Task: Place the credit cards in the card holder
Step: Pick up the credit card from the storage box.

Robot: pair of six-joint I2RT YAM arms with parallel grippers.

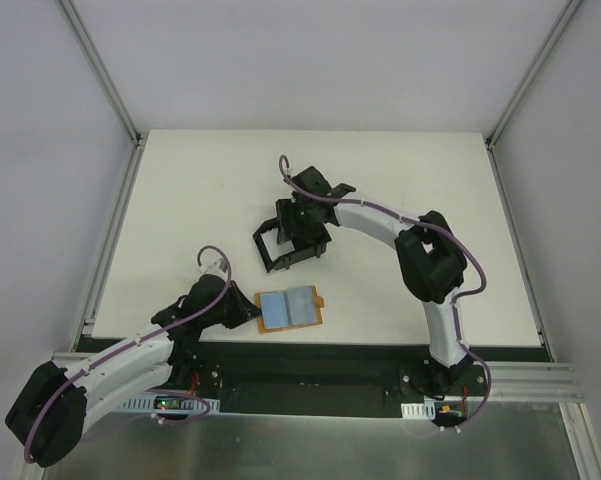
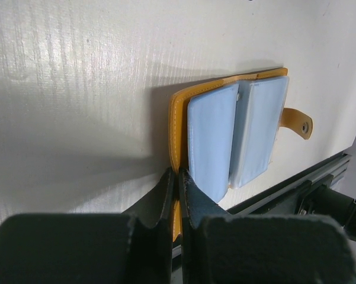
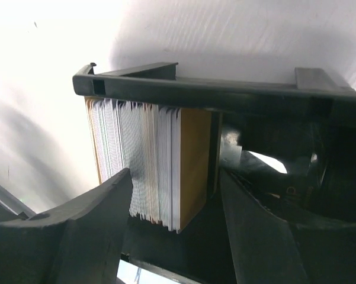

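Note:
A stack of credit cards (image 3: 145,163) stands on edge inside the black card holder (image 3: 195,92), with a tan-orange card (image 3: 195,157) facing outward. My right gripper (image 3: 176,174) is open and straddles the stack. Its left finger (image 3: 100,219) is against the stack's white edges, and its right finger (image 3: 255,236) stands apart from the tan-orange card. From above, the right gripper (image 1: 302,235) hovers over the card holder (image 1: 270,248) at mid-table. My left gripper (image 2: 178,173) is shut on the orange rim of the folding wallet (image 2: 237,136), which lies open showing pale-blue sleeves.
The wallet (image 1: 291,308) lies near the table's front edge, just right of my left gripper (image 1: 242,310). A black rail (image 1: 310,360) runs along that edge. Metal frame posts (image 1: 100,70) stand at the table's back corners.

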